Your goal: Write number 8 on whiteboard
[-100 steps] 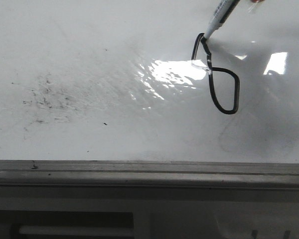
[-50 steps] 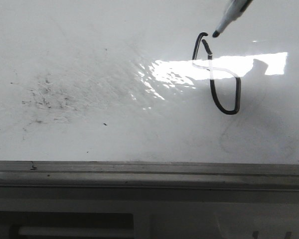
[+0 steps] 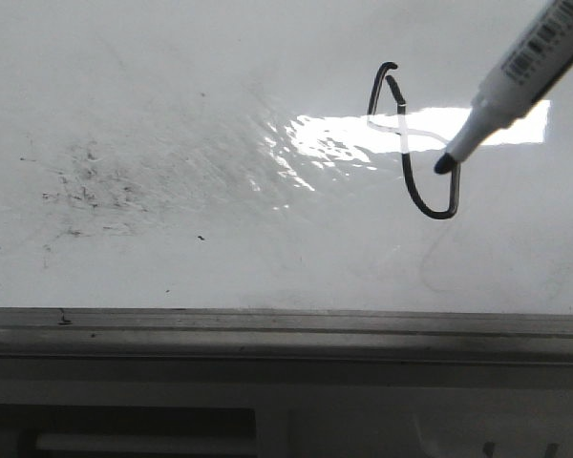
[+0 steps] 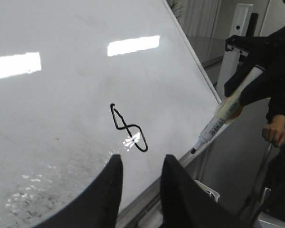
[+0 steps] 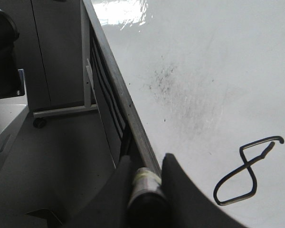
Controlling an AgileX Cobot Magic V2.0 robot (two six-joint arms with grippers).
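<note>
The number 8 (image 3: pixel 406 176) is a thin black crooked figure on the right half of the glossy whiteboard (image 3: pixel 220 86). It also shows in the left wrist view (image 4: pixel 126 127) and the right wrist view (image 5: pixel 249 164). My right gripper (image 5: pixel 146 161) is shut on a white marker (image 5: pixel 143 183). In the front view the marker (image 3: pixel 516 76) slants in from the upper right. Its black tip (image 3: pixel 445 164) is raised off the board and appears in front of the 8's lower loop. My left gripper (image 4: pixel 141 159) is open and empty, off to the left of the 8.
A grey metal rail (image 3: pixel 286 329) runs along the board's near edge. A patch of black specks (image 3: pixel 86 186) lies on the board's left. A person in dark clothes, hand (image 4: pixel 274 133) showing, stands past the board's right edge, beside a white stand (image 4: pixel 237 33).
The marker has lifted off the top of the 8 and swung toward the camera and right. Its tip now shows in front of the lower loop, and the marker looks larger.
</note>
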